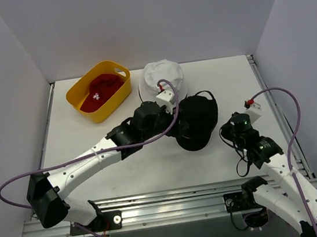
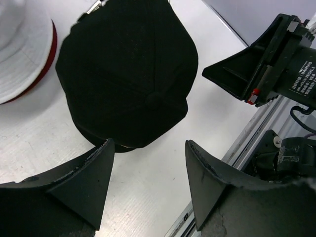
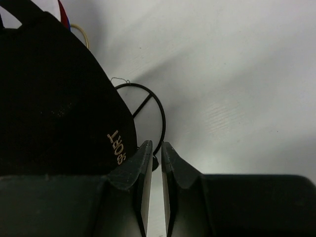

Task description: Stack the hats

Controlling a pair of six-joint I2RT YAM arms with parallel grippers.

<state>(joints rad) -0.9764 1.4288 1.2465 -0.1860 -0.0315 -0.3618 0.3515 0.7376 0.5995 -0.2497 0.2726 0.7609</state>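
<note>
The black cap (image 1: pixel 198 118) (image 2: pixel 128 69) lies in the middle of the table. My left gripper (image 1: pixel 175 132) (image 2: pixel 148 147) hovers at its near-left edge, open, with only bare table between the fingers. A white bucket hat (image 1: pixel 163 77) (image 2: pixel 19 49) sits behind the cap, with a maroon brim (image 2: pixel 48 64) showing beneath it. A red cap (image 1: pixel 103 90) with a white logo lies in the yellow basket (image 1: pixel 87 107). My right gripper (image 1: pixel 229 128) (image 3: pixel 153 145) is at the black cap's (image 3: pixel 54 98) right side. Its jaws are almost together with nothing between them.
White walls enclose the table on three sides. A metal rail (image 1: pixel 175 201) (image 2: pixel 247 143) runs along the near edge in front of both arm bases. The right arm's gripper body (image 2: pixel 266 64) shows close by in the left wrist view.
</note>
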